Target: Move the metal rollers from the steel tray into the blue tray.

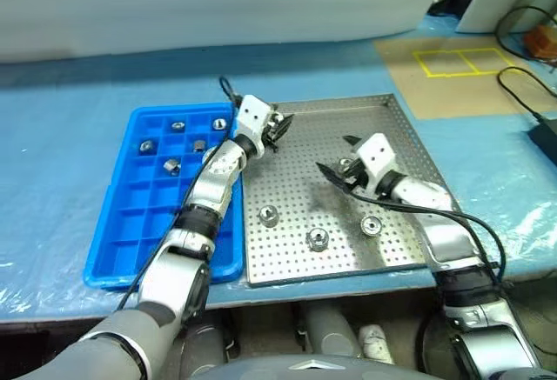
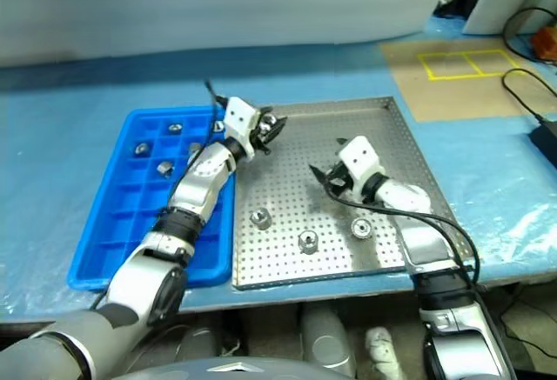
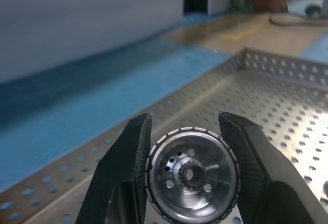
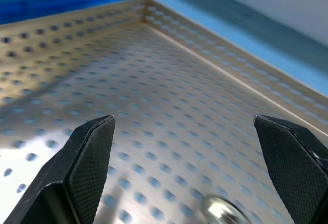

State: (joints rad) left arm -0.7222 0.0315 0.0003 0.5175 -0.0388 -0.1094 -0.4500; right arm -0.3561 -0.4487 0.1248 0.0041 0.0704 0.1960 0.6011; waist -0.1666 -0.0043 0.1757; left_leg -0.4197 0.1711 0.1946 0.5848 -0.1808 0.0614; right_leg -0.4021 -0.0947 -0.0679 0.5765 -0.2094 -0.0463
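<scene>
Left wrist view gives us the clearest read: the left gripper (image 3: pixel 190 175) has its fingers (image 3: pixel 130 172) clamped on one of the metal rollers (image 3: pixel 192 175), held above the steel tray (image 3: pixel 287 111); in the head views that gripper hangs over the tray's far-left corner, just beside the blue tray (image 1: pixel 122 223). We count five rollers already in the blue tray's far compartments, and three more (image 1: pixel 318 240) lying along the steel tray's near edge. The right gripper (image 1: pixel 338 170) hovers mid-tray with its fingers wide apart and nothing between them. We judge the carry step is in hand; next, the left arm needs to swing left over an empty compartment and release; the right can then go for a near roller.
</scene>
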